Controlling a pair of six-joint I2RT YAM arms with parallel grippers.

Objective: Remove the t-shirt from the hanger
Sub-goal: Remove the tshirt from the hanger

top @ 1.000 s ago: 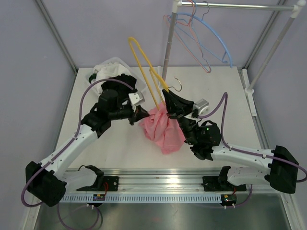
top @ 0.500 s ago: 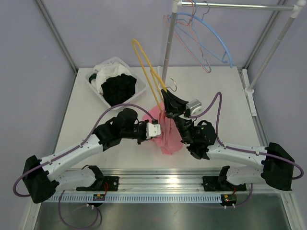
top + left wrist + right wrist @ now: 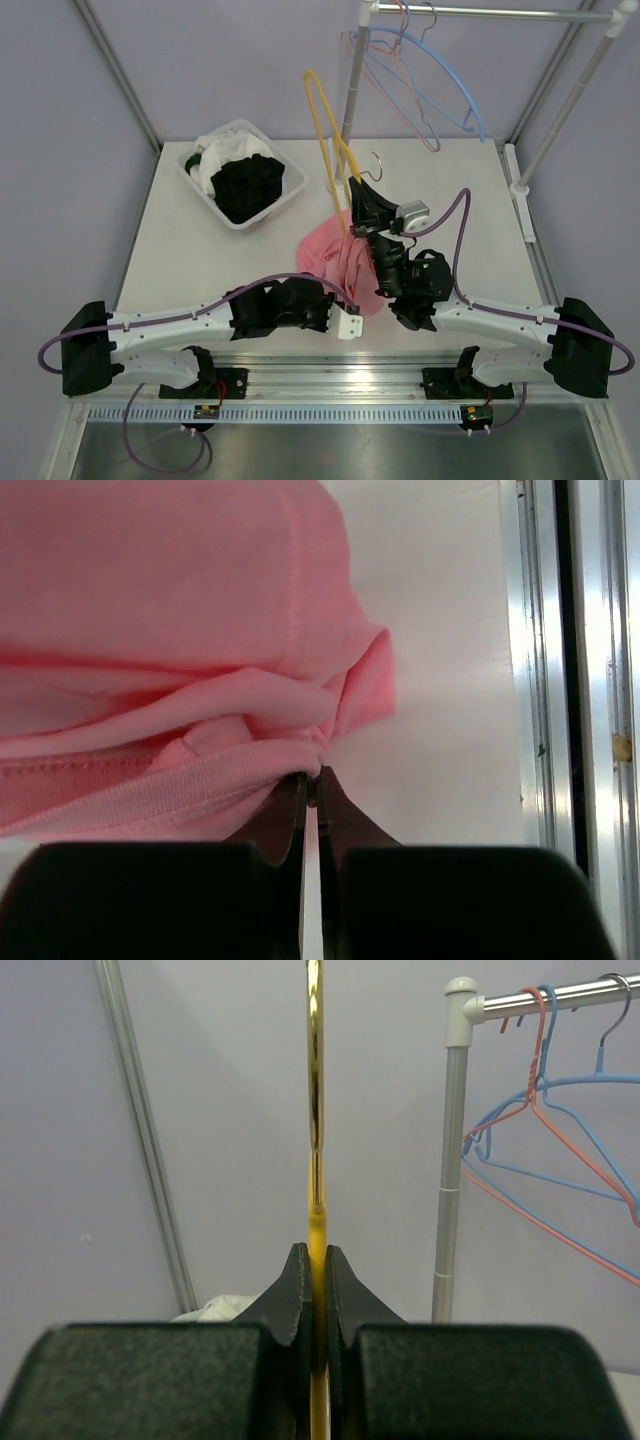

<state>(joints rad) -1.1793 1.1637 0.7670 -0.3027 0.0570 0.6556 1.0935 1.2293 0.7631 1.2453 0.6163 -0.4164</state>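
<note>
A yellow hanger [image 3: 319, 118] stands nearly upright over the table, and my right gripper [image 3: 356, 190] is shut on its neck, by the hook. From the right wrist the hanger [image 3: 316, 1110] rises straight out of the shut right gripper [image 3: 317, 1252]. The pink t-shirt [image 3: 326, 250] hangs bunched below the hanger down to the table. My left gripper [image 3: 350, 305] is low at the t-shirt's near edge. In the left wrist view the left gripper [image 3: 313, 776] is shut on the ribbed hem of the t-shirt [image 3: 170, 630].
A white bin [image 3: 290, 196] of black and white clothes sits at the back left. A metal rack [image 3: 352, 80] with blue and pink wire hangers [image 3: 440, 95] stands at the back right. The aluminium rail [image 3: 585, 680] runs along the table's near edge.
My left arm has swung down to the near edge, dragging the t-shirt's hem with it. The right gripper has tipped the hanger more upright and a little to the right.
</note>
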